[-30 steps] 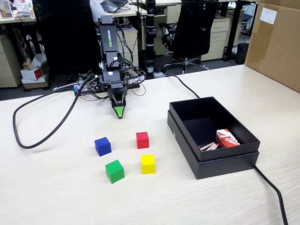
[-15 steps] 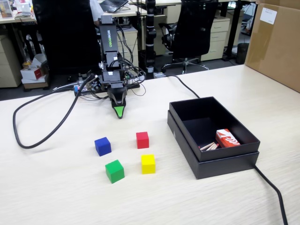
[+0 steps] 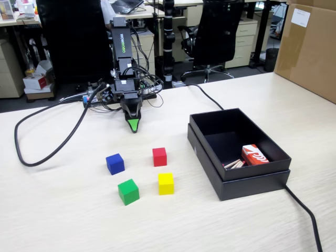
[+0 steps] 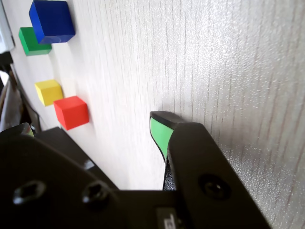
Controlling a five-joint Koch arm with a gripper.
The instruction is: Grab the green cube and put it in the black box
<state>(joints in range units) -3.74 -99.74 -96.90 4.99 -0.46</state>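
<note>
**Green cube on table, arm folded back, nothing held**

Green cube point(image 3: 128, 191): small, bright green, plain flat faces, sharp edges, same size as the other 3. Sits on pale wood-grain table point(image 3: 63, 215), front-left of a 2x2 group in fixed view: blue cube point(image 3: 115, 164) behind it, yellow cube point(image 3: 166, 184) to its right, red cube point(image 3: 159, 156) behind yellow. All apart, none touching. Black box point(image 3: 239, 185) well to the right: matte cardboard, shallow, rectangular, stepped double rim; inside, a red-and-white small carton point(image 3: 254, 155) w/ thin sticks beside it. Gripper point(image 3: 134, 126) black w/ green tip, pointing down at the table behind the cubes, holds nothing. Both tips show in the wrist view, wide apart, so jaw is open.
</note>
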